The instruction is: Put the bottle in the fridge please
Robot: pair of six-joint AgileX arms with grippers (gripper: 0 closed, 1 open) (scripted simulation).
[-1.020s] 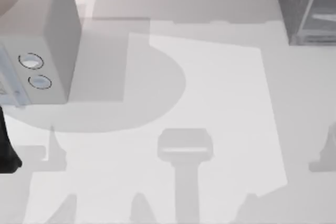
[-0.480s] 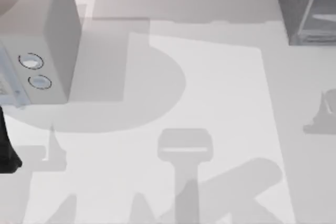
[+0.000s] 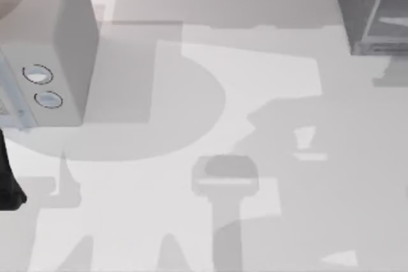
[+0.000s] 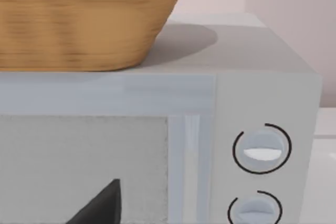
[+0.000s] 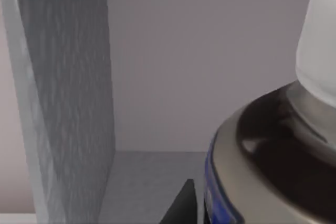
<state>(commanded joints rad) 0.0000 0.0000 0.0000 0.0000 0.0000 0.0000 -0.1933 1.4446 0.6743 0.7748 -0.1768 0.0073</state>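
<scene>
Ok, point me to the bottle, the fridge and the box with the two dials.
bottle (image 5: 315,40), right wrist view, on its white cap.
fridge (image 3: 363,4), top view, on its dark grey wall at the table's far right.
box with two dials (image 4: 262,61), left wrist view, on its bare top beside the basket.

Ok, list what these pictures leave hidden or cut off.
- Bottle, right wrist view: body cut off by the picture's edge, so the right tool's grip cannot be judged.
- Fridge, top view: mostly beyond the edge.
- Left wrist view: wicker basket cropped; the dark wedge before the dialled box cannot be identified.
</scene>
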